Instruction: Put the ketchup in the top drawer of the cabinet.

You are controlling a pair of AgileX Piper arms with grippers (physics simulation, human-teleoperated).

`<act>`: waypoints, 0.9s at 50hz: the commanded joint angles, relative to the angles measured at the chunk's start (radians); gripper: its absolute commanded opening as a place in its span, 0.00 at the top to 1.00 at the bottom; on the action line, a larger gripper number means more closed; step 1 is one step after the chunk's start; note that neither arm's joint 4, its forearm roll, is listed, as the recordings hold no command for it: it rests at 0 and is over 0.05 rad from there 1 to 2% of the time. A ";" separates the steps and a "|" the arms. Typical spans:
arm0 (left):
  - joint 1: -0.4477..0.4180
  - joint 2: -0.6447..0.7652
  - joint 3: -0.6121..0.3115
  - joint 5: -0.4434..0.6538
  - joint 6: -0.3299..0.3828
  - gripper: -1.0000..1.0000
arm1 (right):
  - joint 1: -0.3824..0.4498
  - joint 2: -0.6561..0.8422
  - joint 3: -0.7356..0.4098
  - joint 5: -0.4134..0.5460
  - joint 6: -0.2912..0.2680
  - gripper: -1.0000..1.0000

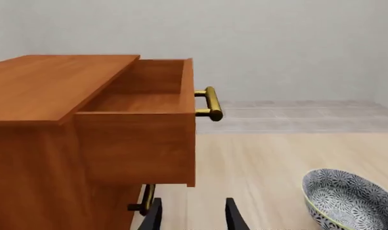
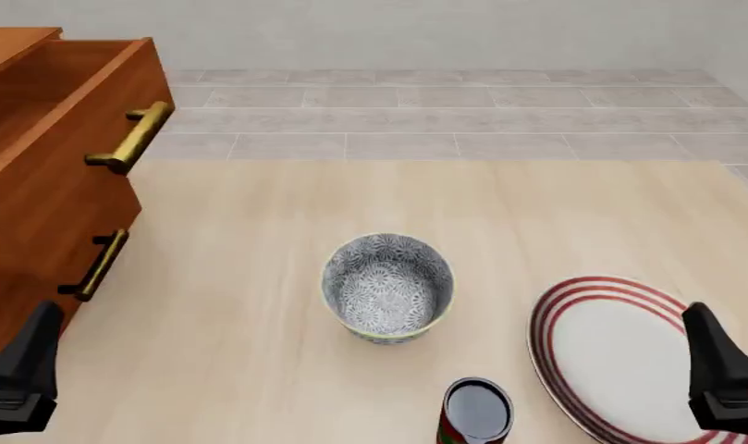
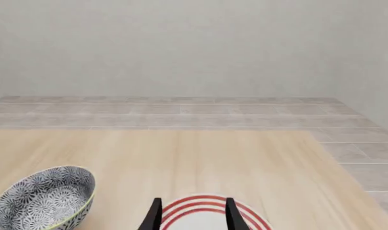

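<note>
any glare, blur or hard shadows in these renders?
Front view: sharp, flat light, only a faint shadow under the bowl. Left wrist view: a bright glint on the top drawer's handle, no blur. Right wrist view: even light, the plate crisp.

Reddish wooden cabinet (image 2: 41,231), glossy brass handles

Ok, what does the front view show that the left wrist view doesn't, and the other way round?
Only the front view shows the ketchup, at the near edge between the bowl and the red-striped plate, and the right gripper. Only the left wrist view shows the inside floor of the open top drawer, with nothing visible in it. Both show the cabinet, both brass handles, the bowl and the left gripper.
</note>
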 commanded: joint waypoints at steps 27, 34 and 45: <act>-0.482 -0.001 -0.475 0.594 0.141 0.00 | 0.017 0.117 0.002 -0.105 -0.024 0.00; -0.601 0.014 -0.408 0.563 0.144 0.00 | 0.021 0.139 0.001 -0.117 -0.013 0.00; -0.771 0.293 -0.313 0.304 0.130 0.00 | 0.020 0.123 0.001 -0.104 -0.014 0.00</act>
